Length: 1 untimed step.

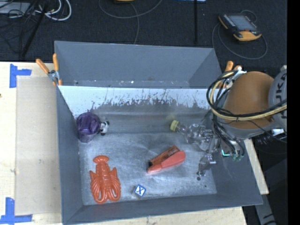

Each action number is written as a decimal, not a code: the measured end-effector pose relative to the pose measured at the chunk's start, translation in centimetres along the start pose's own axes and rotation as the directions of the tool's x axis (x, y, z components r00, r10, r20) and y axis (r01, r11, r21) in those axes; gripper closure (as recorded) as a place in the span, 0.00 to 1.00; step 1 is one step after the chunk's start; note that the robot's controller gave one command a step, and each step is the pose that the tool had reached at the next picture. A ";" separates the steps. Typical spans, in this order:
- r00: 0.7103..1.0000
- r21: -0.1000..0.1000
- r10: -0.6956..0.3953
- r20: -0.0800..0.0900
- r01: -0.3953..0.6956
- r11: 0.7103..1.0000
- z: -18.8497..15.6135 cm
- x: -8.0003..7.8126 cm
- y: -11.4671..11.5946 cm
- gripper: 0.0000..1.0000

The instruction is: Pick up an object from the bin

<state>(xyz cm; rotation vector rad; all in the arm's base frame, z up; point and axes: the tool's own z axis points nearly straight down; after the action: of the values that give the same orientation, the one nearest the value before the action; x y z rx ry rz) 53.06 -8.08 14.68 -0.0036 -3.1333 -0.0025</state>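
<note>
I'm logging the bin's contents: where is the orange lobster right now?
In the camera view the orange lobster lies in the bin's near-left corner, below the purple toy and just left of the small blue-and-white cube.

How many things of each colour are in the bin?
Purple: 1, lumpy toy
Orange: 1, lobster
Red: 1, wedge-shaped tool
Blue and white: 1, little cube
Yellowish: 1, small piece
Total: 5
</note>
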 end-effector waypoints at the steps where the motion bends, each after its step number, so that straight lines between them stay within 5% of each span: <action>1: 1.000 0.001 -0.003 0.006 0.003 1.000 -0.3 -0.2 0.0 0.00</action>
<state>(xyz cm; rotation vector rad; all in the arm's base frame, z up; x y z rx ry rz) 53.25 -8.07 15.00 0.0008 -3.1398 -0.0008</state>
